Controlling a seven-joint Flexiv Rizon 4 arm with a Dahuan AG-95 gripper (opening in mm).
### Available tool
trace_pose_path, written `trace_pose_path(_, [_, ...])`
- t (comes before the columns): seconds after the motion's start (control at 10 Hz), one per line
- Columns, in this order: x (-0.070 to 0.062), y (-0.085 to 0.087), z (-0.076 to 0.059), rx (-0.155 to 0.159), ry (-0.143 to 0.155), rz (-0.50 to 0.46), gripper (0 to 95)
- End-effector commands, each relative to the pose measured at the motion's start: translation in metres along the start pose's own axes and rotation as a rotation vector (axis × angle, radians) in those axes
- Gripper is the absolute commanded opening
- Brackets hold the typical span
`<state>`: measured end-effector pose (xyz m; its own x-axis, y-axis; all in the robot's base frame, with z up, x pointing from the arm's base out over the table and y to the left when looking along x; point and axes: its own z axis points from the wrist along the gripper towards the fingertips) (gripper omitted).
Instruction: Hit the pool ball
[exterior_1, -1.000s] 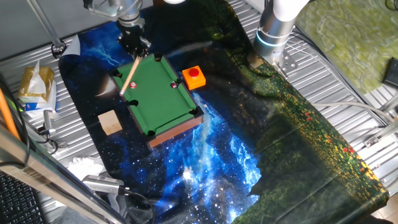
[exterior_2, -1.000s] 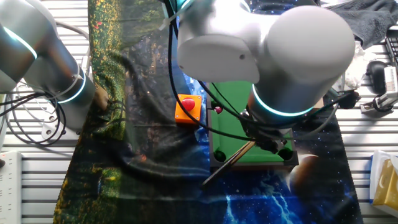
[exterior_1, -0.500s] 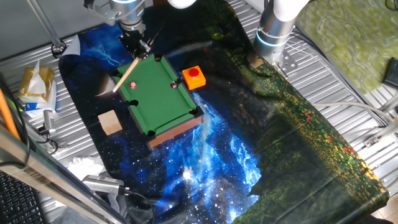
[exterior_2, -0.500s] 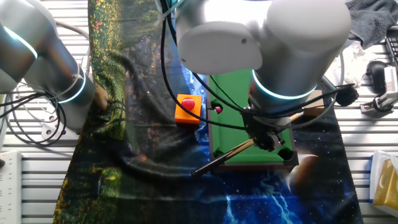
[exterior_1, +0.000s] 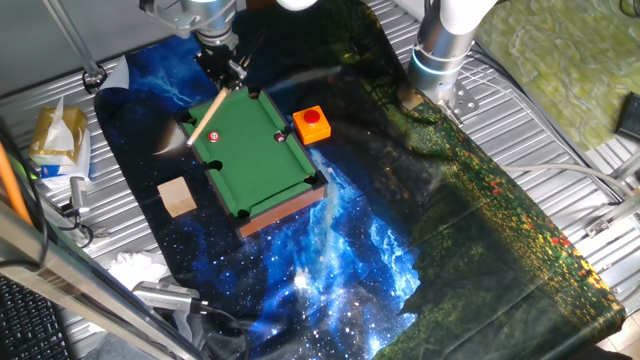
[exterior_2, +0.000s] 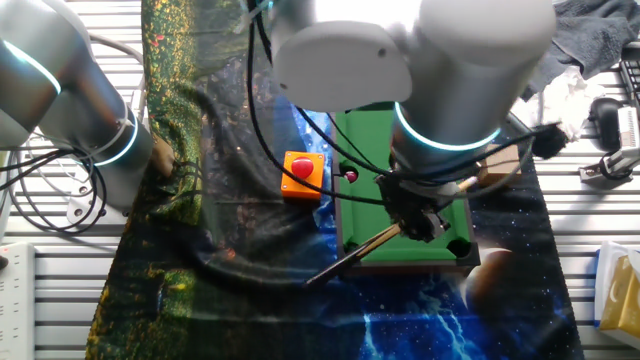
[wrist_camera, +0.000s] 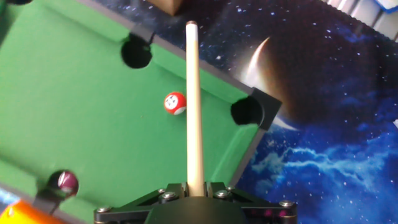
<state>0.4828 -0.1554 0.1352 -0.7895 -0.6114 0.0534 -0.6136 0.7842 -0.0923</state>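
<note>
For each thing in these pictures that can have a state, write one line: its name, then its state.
Pincer: shut on the cue.
Cue: held, tip past the red ball, out over the table's rail.
Red ball: on the felt, just left of the cue shaft in the hand view.
Maroon ball: at a pocket's edge.
Button: beside the pool table, untouched.

A robotics lab or test cell, not a home. The work surface is a ribbed metal bench (exterior_1: 560, 130) of aluminium slats, draped with a printed galaxy-and-forest cloth (exterior_1: 400, 240) as a backdrop. A second white robot arm base (exterior_2: 70, 100) with a glowing cyan ring stands bolted at the bench edge, with loose black cables (exterior_2: 40, 190) trailing beside it. Props sit staged on the cloth: a green mini pool table (exterior_1: 255, 160), an orange-based red button (exterior_1: 311, 123) and a wooden block (exterior_1: 177, 195)
</note>
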Motion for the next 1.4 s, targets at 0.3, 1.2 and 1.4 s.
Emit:
trace_pose_path(0.3, [0.041, -0.023, -0.005, 0.053, 0.035, -0.332, 0.0])
trace_pose_path(1.2, [0.082, -0.071, 0.015, 0.041, 0.010, -0.350, 0.0])
trace_pose_path(1.4, [0.077, -0.074, 0.022, 0.039, 0.005, -0.351, 0.0])
